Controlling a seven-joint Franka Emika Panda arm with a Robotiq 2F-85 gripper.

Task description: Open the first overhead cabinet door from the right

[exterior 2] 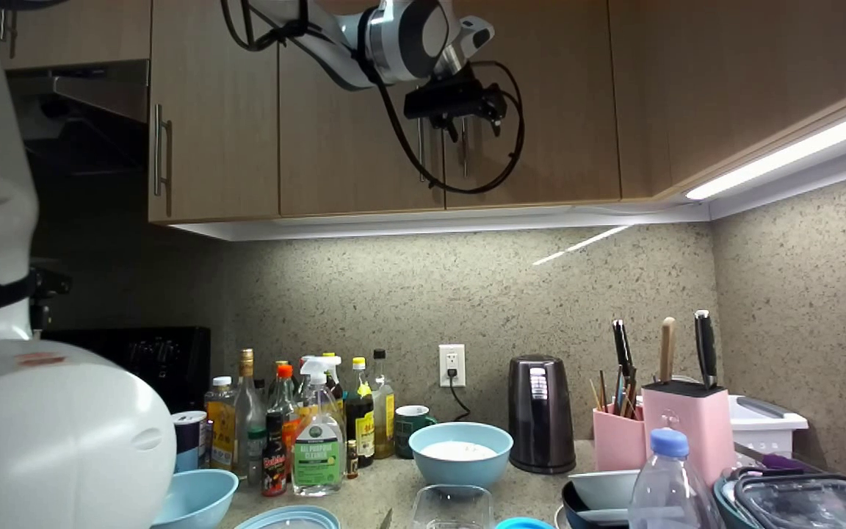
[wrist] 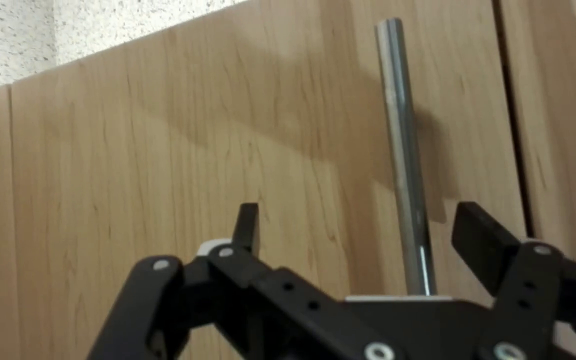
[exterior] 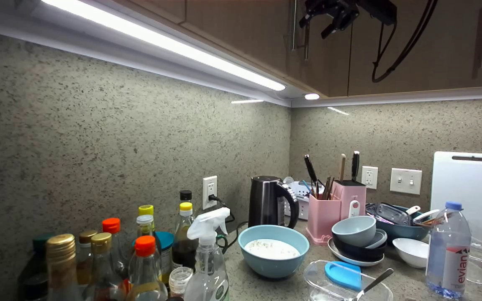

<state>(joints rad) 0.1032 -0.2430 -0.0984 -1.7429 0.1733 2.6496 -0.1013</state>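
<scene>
In an exterior view, the hand (exterior: 315, 27) is seen much higher than the blue bowl (exterior: 274, 263) on the surface (exterior: 260, 289). In an exterior view, the overhead cabinet door (exterior 2: 548, 95) (it is closed) is found above the kettle (exterior 2: 540, 419), and its metal handle (exterior 2: 465, 154) is seen behind the hand (exterior 2: 475, 132). In the wrist view, the fingers (wrist: 483, 245) are spread wide, and the metal handle (wrist: 405, 160) is seen between them, with a gap on each side.
</scene>
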